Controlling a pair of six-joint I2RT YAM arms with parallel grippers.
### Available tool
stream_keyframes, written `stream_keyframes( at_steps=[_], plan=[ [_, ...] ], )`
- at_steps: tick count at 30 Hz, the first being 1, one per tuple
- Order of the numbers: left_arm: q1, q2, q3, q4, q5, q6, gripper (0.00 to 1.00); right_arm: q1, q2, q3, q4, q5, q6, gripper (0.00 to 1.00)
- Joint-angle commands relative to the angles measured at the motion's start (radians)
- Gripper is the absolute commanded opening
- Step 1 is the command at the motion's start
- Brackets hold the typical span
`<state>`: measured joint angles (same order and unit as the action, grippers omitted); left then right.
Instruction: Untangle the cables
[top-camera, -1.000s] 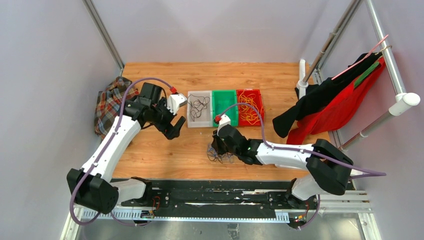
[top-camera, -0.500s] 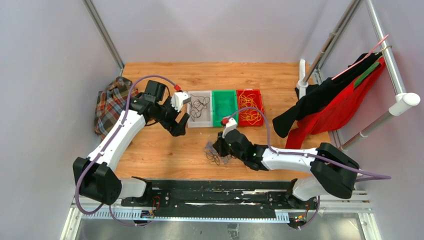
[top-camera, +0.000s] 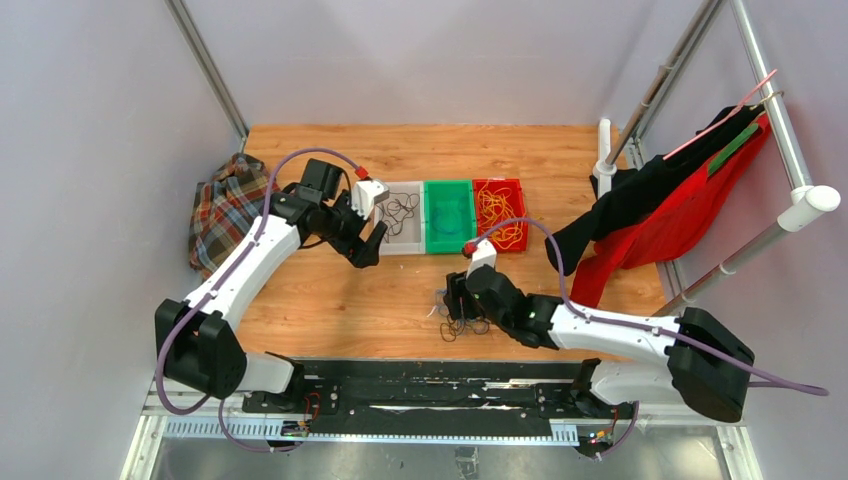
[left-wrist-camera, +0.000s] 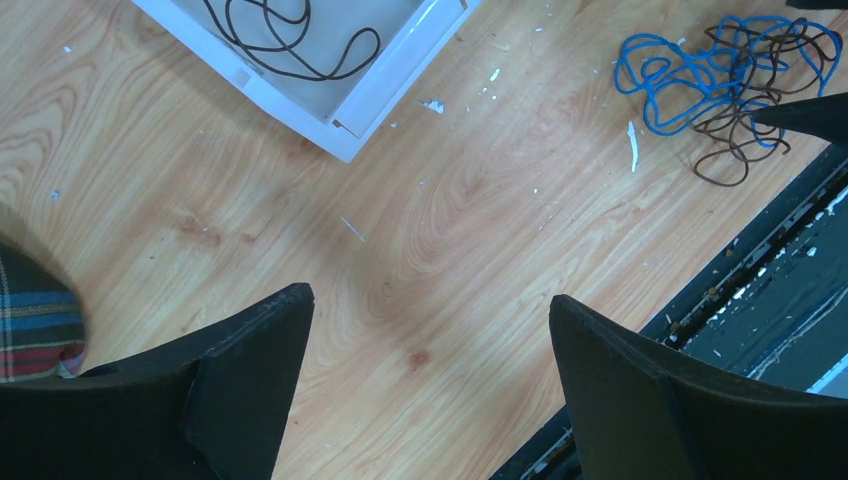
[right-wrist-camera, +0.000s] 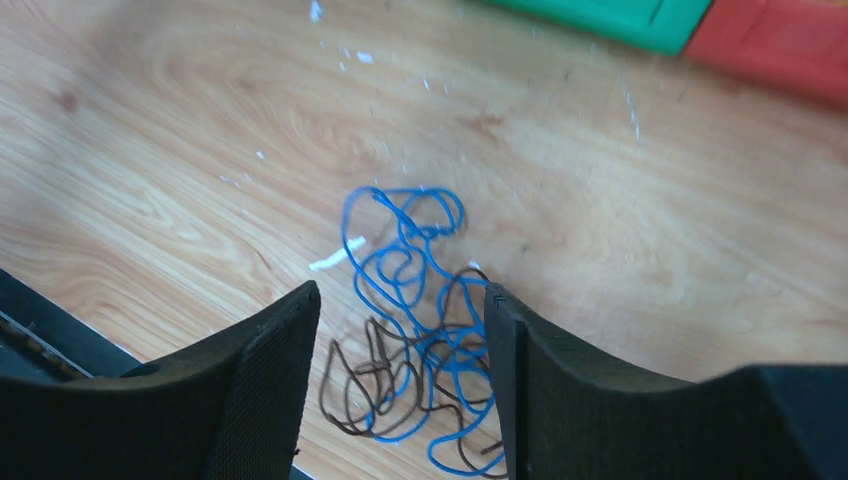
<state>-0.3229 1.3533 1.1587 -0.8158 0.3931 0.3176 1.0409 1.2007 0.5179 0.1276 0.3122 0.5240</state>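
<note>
The right gripper (right-wrist-camera: 398, 300) and left gripper (left-wrist-camera: 430, 310) are both gaping empty. Pinching the tangled cables (right-wrist-camera: 405, 345) blindly is risking tightening their knot.

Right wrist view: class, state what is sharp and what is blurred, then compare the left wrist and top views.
Right wrist view: the cables are fairly sharp, the green bin and red bin at the top blur. Left wrist view: wood grain on the table is crisp, the fingers dark. Top view: even light, soft shadows.
</note>
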Motion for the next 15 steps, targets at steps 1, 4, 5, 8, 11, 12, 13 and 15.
stream_keyframes(
  at_steps=[1,4,5,8,11,12,13,15],
  plan=[
    [-0.004,0.01,0.025,-0.004,-0.008,0.004,0.93,-0.005,0.015,0.13,-0.112,0.055,-0.102,0.59],
    [-0.004,-0.002,0.033,-0.007,-0.005,0.002,0.93,-0.022,0.082,0.183,-0.156,0.021,-0.143,0.54],
    [-0.004,-0.004,0.036,-0.011,-0.004,0.002,0.93,-0.029,0.108,0.19,-0.162,-0.005,-0.148,0.54],
    [-0.003,-0.014,0.044,-0.023,0.0,0.004,0.92,-0.04,0.165,0.19,-0.147,-0.025,-0.152,0.51],
    [-0.004,-0.021,0.051,-0.036,-0.004,0.009,0.92,-0.05,0.208,0.174,-0.101,-0.033,-0.177,0.48],
    [-0.004,-0.024,0.054,-0.038,-0.005,0.009,0.92,-0.054,0.227,0.175,-0.096,-0.03,-0.185,0.46],
    [-0.003,-0.027,0.053,-0.041,-0.003,0.009,0.92,-0.059,0.244,0.178,-0.092,-0.028,-0.189,0.44],
    [-0.004,-0.033,0.048,-0.046,0.002,0.012,0.91,-0.069,0.272,0.179,-0.072,-0.046,-0.193,0.4]
  ],
)
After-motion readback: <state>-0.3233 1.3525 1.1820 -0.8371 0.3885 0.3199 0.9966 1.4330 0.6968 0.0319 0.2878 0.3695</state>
